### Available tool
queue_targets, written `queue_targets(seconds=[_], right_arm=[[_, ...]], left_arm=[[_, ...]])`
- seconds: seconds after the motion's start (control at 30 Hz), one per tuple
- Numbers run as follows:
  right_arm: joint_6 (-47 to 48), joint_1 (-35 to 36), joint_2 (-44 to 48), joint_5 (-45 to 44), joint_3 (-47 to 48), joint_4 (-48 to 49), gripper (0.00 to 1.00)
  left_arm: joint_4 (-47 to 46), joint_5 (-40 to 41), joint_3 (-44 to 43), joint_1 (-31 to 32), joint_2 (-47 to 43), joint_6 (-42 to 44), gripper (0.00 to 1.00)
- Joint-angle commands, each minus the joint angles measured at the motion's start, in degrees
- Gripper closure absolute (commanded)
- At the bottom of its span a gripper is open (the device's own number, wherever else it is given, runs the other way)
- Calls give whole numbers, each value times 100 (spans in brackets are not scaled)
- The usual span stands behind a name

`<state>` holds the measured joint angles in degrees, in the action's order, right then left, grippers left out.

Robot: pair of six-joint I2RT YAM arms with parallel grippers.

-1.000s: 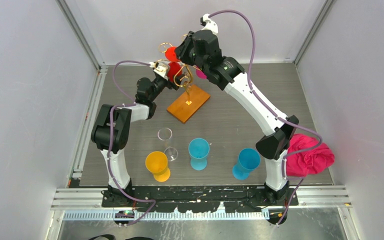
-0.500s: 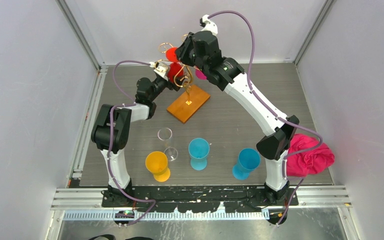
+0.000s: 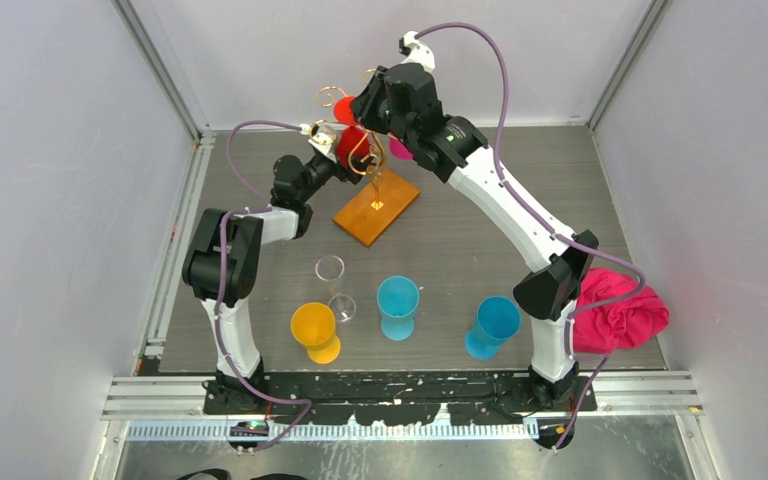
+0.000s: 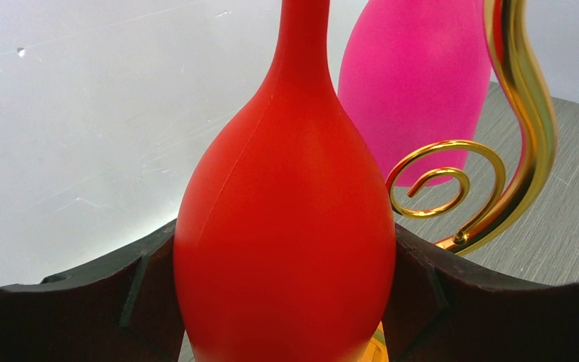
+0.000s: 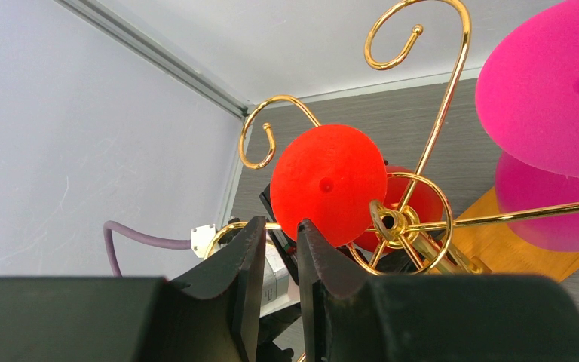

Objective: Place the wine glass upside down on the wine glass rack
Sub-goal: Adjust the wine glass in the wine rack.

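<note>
Barely anything has shifted since earlier. Glass point(image 4: 286, 226) hangs inverted at the far rack point(image 4: 524, 113), left of a pink glass point(image 4: 415, 83). It looks light, stiff and slick. Its bowl's widest part is the best hold, and the left tool point(image 4: 283, 260) is clamped there. Right tool point(image 5: 275, 249) is nearly together; I cannot tell whether it grips anything.

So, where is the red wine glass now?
Top view, far centre: the red wine glass is upside down at the gold rack, beside the pink glass, inside the left gripper.

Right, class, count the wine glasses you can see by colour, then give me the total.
red glass: 1
pink glass: 1
clear glass: 1
orange glass: 1
blue glasses: 2
Total: 6
</note>
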<state>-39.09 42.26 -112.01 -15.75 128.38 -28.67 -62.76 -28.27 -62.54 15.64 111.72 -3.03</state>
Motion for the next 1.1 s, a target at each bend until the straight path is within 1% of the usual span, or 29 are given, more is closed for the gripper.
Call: queue_targets(seconds=[0.0,0.27,0.73,1.07], right_arm=[[121,10,408,-16,-8,278,72],[123,10,421,-10,-50,324,72],[138,12,408,27,-64,370,72],[174,11,406,27,-67,380,72]], left_arm=[[-735,-137,-212,-16,-289,-93,24],[-762,-69,-265,-52,-399,-93,25],[-960,398,-326,-156,-461,-250,25],[-920,351,-403,-184,-473,-286,25]])
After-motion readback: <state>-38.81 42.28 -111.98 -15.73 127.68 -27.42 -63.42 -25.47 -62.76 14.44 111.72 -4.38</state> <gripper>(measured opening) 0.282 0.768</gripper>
